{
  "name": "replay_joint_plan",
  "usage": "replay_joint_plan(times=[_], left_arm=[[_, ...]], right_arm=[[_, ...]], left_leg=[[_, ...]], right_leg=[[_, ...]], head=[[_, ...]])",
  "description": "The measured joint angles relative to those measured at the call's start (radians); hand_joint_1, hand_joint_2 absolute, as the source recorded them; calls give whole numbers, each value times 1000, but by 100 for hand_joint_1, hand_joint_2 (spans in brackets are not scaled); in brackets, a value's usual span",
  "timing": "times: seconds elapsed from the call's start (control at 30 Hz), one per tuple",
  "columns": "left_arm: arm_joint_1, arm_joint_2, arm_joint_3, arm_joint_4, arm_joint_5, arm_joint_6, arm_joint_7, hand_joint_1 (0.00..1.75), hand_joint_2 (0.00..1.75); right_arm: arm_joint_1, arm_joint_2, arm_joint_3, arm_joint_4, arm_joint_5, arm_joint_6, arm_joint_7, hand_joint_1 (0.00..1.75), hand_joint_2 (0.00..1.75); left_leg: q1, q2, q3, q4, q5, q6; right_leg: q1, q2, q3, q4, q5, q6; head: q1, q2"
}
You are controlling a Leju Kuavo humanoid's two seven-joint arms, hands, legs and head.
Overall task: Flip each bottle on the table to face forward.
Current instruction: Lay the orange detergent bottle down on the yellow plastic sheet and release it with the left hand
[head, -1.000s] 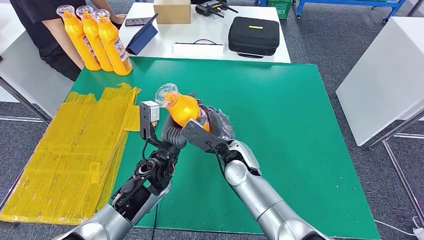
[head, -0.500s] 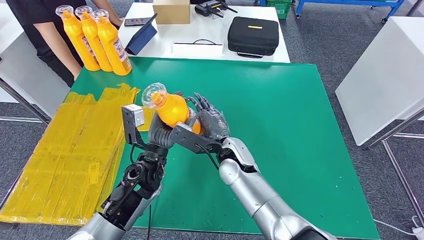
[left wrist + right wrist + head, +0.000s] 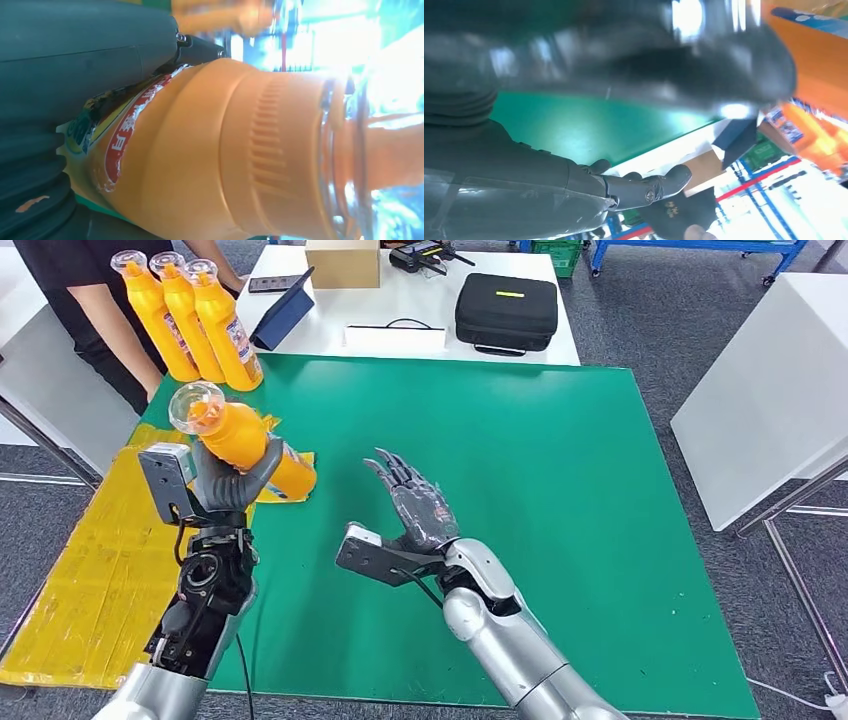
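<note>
A green table mat (image 3: 560, 490) lies beneath both hands. An orange plastic bottle with a clear domed cap (image 3: 240, 437) is gripped mid-body by the left hand (image 3: 222, 485), tilted above the mat's edge. It is judged rigid, smooth-walled, possibly slippery; the labelled waist suits holding. The right hand (image 3: 415, 505) is spread wide, holding nothing.

I see a glossy orange plastic bottle (image 3: 245, 443) with a clear cap and ribbed shoulder, a matt green table (image 3: 560, 490), crinkled shiny yellow bags (image 3: 110, 570), and smooth silver metal arms (image 3: 520, 650).
</note>
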Motion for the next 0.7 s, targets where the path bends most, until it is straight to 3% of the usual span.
replay_joint_plan(times=[0.13,0.3,0.47,0.7], left_arm=[[8,17,35,9,-165,107,-11,175,175],[4,59,42,56,-649,299,71,175,175],[-6,96,35,140,-1047,313,215,175,175],[-7,124,24,259,-1370,282,310,175,175]], right_arm=[[17,-14,17,-53,-29,15,-5,0,0],[55,-43,21,-144,-69,21,-14,0,0],[82,-68,19,-222,-99,47,-16,0,0],[99,-89,8,-276,-157,77,-23,0,0]], left_leg=[[0,-1,0,0,0,0],[0,-1,0,0,0,0],[0,-1,0,0,0,0],[0,0,0,0,0,0]], right_leg=[[0,0,0,0,0,0],[0,-1,0,0,0,0],[0,0,0,0,0,0],[0,0,0,0,0,0]], head=[[0,0],[0,0],[0,0],[0,0]])
